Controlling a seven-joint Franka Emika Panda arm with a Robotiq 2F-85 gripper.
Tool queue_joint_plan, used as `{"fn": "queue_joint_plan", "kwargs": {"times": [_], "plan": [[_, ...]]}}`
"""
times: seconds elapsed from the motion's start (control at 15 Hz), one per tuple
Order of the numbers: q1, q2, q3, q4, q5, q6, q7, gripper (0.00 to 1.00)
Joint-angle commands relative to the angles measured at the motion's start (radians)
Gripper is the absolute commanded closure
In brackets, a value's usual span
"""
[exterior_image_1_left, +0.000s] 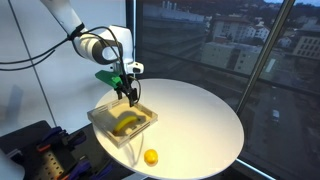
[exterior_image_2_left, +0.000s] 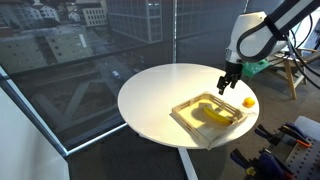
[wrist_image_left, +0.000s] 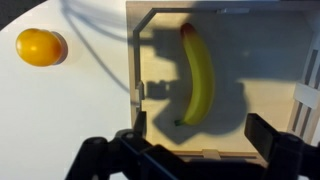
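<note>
Hovering above the tray (wrist_image_left: 131, 60), the gripper (wrist_image_left: 205, 150), fingers wide apart, wants centring squarely across the banana (wrist_image_left: 198, 75) inside.

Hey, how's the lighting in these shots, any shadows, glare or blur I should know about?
Wrist view: dark shadow of the tool crosses the tray and banana; table looks washed out. Both exterior views: table brightly lit, windows dark.
</note>
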Motion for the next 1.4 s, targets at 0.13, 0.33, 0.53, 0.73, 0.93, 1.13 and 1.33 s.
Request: {"fn": "queue_joint_plan", "kwargs": {"times": [0.13, 0.33, 0.53, 0.73, 0.93, 1.13, 1.33], "plan": [[0.0, 0.051, 0.002, 0.012, -0.024, 0.053, 0.071, 0.0], [0.0, 0.088, 0.001, 0.023, -0.016, 0.071, 0.071, 0.0], [0.001, 0.121, 0.001, 0.035, -0.009, 0.085, 0.066, 0.0], [0.003, 0.153, 0.002, 0.056, -0.003, 0.085, 0.063, 0.0], [0.009, 0.185, 0.003, 0.087, -0.004, 0.074, 0.069, 0.0], [0.022, 0.215, 0.001, 0.118, -0.009, 0.066, 0.082, 0.0], [0.042, 0.242, -0.003, 0.146, -0.016, 0.061, 0.108, 0.0]]}}
